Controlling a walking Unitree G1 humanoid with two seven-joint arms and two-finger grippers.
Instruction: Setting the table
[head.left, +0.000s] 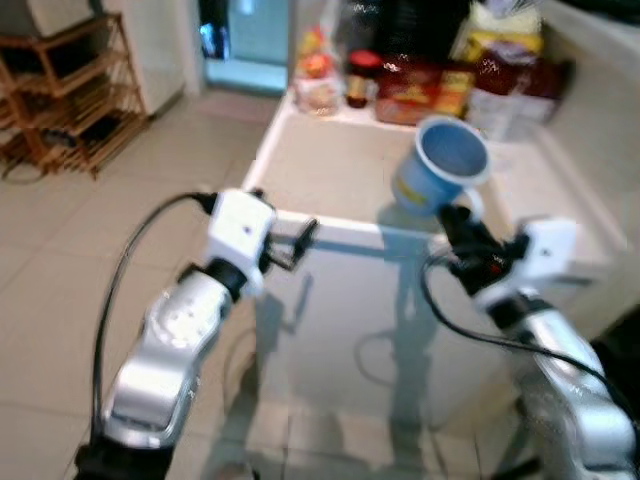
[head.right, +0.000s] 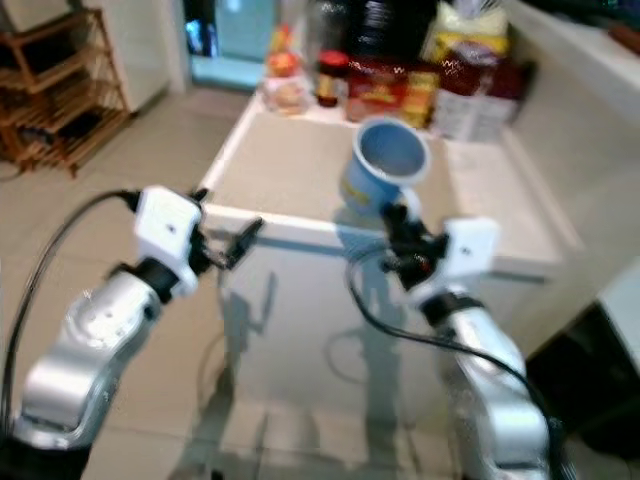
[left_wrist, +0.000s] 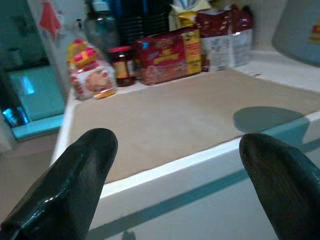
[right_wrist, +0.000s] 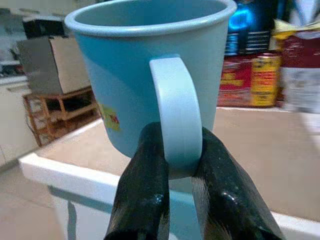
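Pale tiled floor (head.left: 60, 290); wooden rack (head.left: 75, 95) far left; white counter (head.left: 340, 165); food packets (head.left: 420, 90) along back.

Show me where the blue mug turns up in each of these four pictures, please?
Left eye view: blue mug right of centre, tilted, held above the table's near edge by the right gripper.
Right eye view: mug near centre, upper half.
Left wrist view: a blue curved shape at the top right corner is probably the mug.
Right wrist view: mug close up, handle pinched between the black fingers.
Shared landmark: the red packet at the table's back.
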